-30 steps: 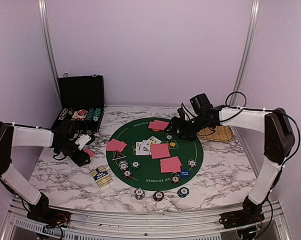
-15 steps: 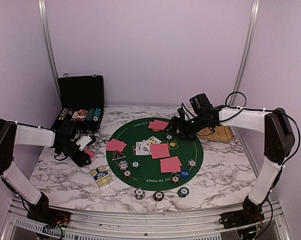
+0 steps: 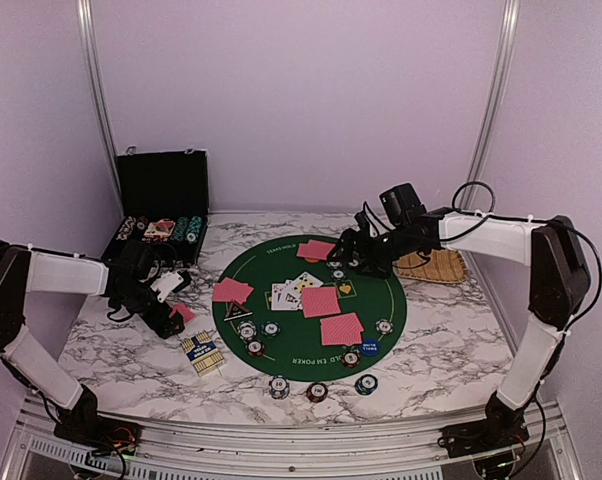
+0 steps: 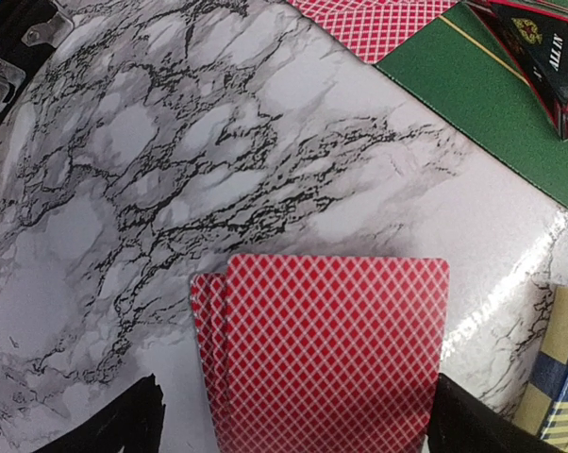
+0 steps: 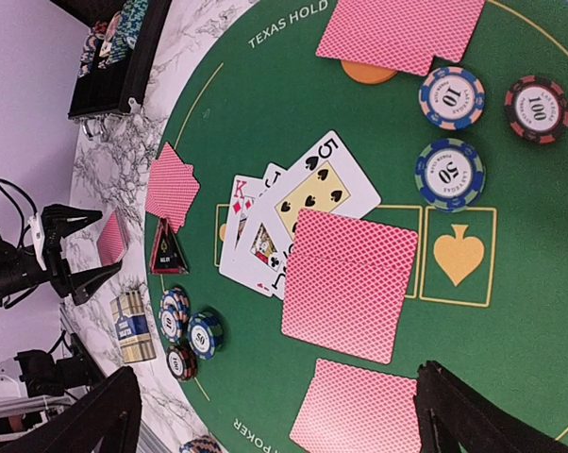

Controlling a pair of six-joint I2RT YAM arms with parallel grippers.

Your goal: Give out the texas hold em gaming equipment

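Marble-patterned worktop (image 3: pixel 441 350) under lilac walls is recorded from above, with a round green mat (image 3: pixel 379 296) at its centre. At 10 o'clock of the mat a black hinged case (image 3: pixel 163 185) stands lid-up, and rows of chips are held in its base. At 2 o'clock a tan woven tray (image 3: pixel 436 268) is half hidden by the right arm, so its contents cannot be told. The left tool (image 3: pixel 173 316) is set at 9 o'clock, just off the mat, with red-backed cards (image 3: pixel 185 312) at its tip. The right tool (image 3: pixel 349 248) hangs over the mat's 1 o'clock sector.

From the left wrist, the cards (image 4: pixel 331 349) are seen back-up as a small fanned stack between the fingers (image 4: pixel 114 425). Bare marble shows beside one finger, so the left tool is judged released, with its jaws spread. The stack's far edge runs from finger to finger. Its long axis cannot be settled because the near end is cut off.

From the right wrist, the fingers (image 5: pixel 95 415) stand wide with nothing between them: released. Poker chips (image 5: pixel 449 175) lie at 1 o'clock of this tool. Beyond them an orange button (image 5: pixel 367 71) is tucked under a card pair. The left arm is judged nearer the stack, the right arm nearer the chips.
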